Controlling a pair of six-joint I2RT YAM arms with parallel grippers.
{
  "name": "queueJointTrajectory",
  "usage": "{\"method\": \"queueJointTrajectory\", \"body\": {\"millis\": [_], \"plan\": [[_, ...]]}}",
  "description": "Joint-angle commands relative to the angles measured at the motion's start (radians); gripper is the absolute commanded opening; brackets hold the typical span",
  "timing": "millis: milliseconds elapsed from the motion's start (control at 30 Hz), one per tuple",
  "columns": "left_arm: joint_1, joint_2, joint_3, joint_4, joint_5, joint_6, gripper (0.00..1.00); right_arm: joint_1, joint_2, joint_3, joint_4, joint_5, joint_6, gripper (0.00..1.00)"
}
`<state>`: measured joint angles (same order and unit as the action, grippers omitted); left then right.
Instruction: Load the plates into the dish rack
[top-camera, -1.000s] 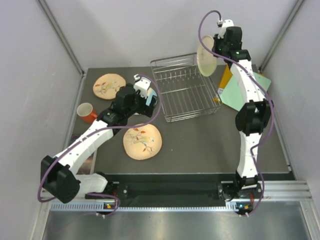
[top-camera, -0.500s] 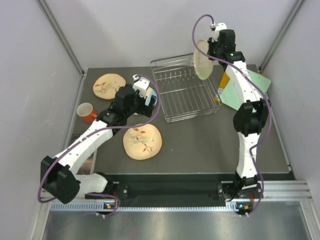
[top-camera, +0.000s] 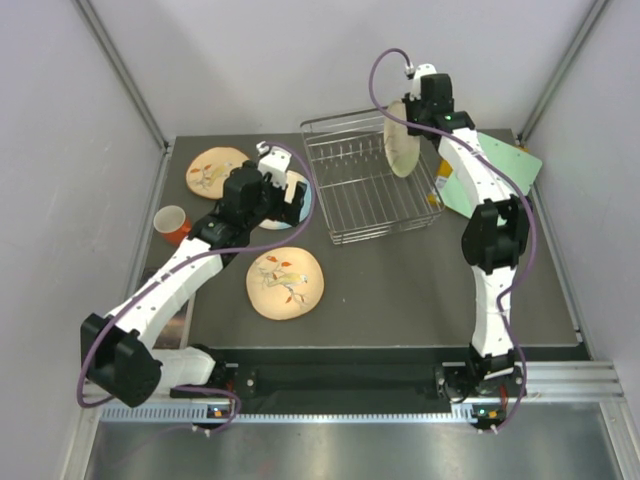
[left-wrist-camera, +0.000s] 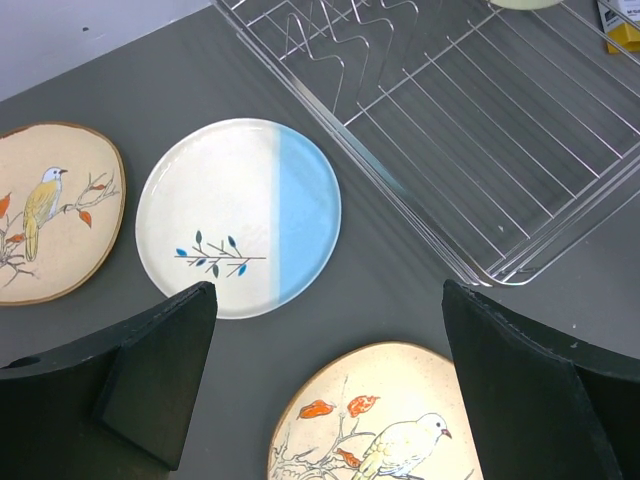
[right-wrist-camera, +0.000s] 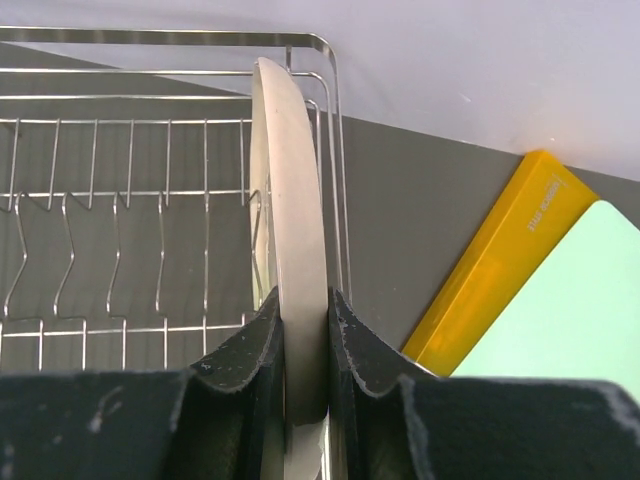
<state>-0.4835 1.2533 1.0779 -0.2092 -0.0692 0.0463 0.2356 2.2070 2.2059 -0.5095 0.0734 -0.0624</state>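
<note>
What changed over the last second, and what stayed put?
The right gripper, shut on the cream plate held on edge, carried it left, from by the right edge of the dish rack to above it. The open left gripper edged slightly left over the white-and-blue plate. Near tan plate, far tan plate and red cup stayed put.

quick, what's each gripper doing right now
left gripper: open, holding nothing, above the white-and-blue plate
right gripper: shut on the cream plate, held on edge over the dish rack
</note>
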Motion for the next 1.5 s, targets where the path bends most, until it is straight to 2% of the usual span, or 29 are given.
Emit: {"method": "queueJointTrajectory", "body": {"millis": [0,33,67,100,133,267,433,533,567,633,667,700,733,767,800,867,900,933,1000,1100,1167,1300,1433,1467], "plan": [[0.013,0.014,0.034,0.047,-0.009,-0.026,0.99,0.018,-0.061,0.026,0.160,0.046,-0.037,0.00],[0.014,0.012,0.036,0.045,-0.011,-0.023,0.99,0.019,-0.061,0.023,0.163,0.055,-0.048,0.08],[0.014,0.014,0.037,0.045,-0.015,-0.017,0.99,0.019,-0.058,0.015,0.167,0.061,-0.059,0.33],[0.016,0.014,0.036,0.047,-0.018,-0.013,0.99,0.021,-0.058,0.014,0.172,0.078,-0.071,0.43],[0.016,0.011,0.039,0.042,-0.020,-0.010,0.99,0.019,-0.059,0.012,0.174,0.081,-0.079,0.59],[0.017,0.002,0.031,0.031,-0.020,0.003,0.99,0.018,-0.082,-0.012,0.189,0.098,-0.114,0.77],[0.019,-0.020,0.016,0.022,-0.021,0.001,0.99,0.013,-0.108,-0.032,0.186,0.132,-0.139,0.80],[0.020,-0.046,0.039,-0.062,-0.101,-0.034,0.99,0.002,-0.168,-0.064,0.178,0.152,-0.145,0.80],[0.020,-0.052,0.065,-0.149,-0.127,-0.045,0.99,-0.007,-0.223,-0.087,0.169,0.151,-0.134,0.80],[0.036,-0.071,0.086,-0.269,-0.124,-0.076,0.98,-0.016,-0.301,-0.141,0.135,0.059,-0.071,0.80],[0.042,-0.078,0.094,-0.318,-0.106,-0.057,0.98,-0.024,-0.410,-0.258,0.138,-0.002,-0.045,0.81],[0.052,-0.089,0.091,-0.419,-0.083,-0.030,0.98,-0.025,-0.476,-0.346,0.197,-0.179,-0.009,0.81],[0.060,-0.095,0.088,-0.461,-0.036,0.018,0.98,-0.027,-0.544,-0.441,0.235,-0.270,0.013,0.82],[0.066,-0.100,0.082,-0.508,-0.002,0.044,0.98,-0.027,-0.658,-0.606,0.267,-0.355,0.044,0.82],[0.068,-0.106,0.074,-0.565,0.021,0.067,0.98,-0.025,-0.703,-0.676,0.305,-0.515,0.144,0.83],[0.071,-0.109,0.057,-0.611,0.045,0.093,0.98,-0.018,-0.759,-0.799,0.301,-0.654,0.251,0.82],[0.082,-0.111,0.050,-0.627,0.049,0.098,0.97,-0.013,-0.764,-0.833,0.301,-0.760,0.376,0.80],[0.095,-0.111,0.031,-0.651,0.061,0.084,0.96,-0.007,-0.767,-0.868,0.301,-0.797,0.428,0.78],[0.146,-0.103,0.021,-0.685,0.202,0.079,0.95,0.059,-0.808,-0.968,0.327,-0.813,0.435,0.77],[0.161,-0.059,0.016,-0.723,0.226,0.052,0.94,0.152,-0.880,-1.126,0.397,-0.773,0.482,0.77],[0.166,-0.042,-0.013,-0.685,0.214,0.044,0.95,0.220,-0.903,-1.237,0.437,-0.771,0.542,0.76],[0.197,-0.029,-0.096,-0.584,0.219,0.010,0.94,0.312,-0.919,-1.437,0.671,-0.724,0.656,0.73],[0.209,0.021,-0.078,-0.605,0.236,-0.045,0.93,0.369,-0.836,-1.601,0.886,-0.661,0.783,0.70],[0.221,0.052,-0.072,-0.613,0.238,-0.045,0.93,0.392,-0.816,-1.620,0.995,-0.656,0.820,0.69]]}}
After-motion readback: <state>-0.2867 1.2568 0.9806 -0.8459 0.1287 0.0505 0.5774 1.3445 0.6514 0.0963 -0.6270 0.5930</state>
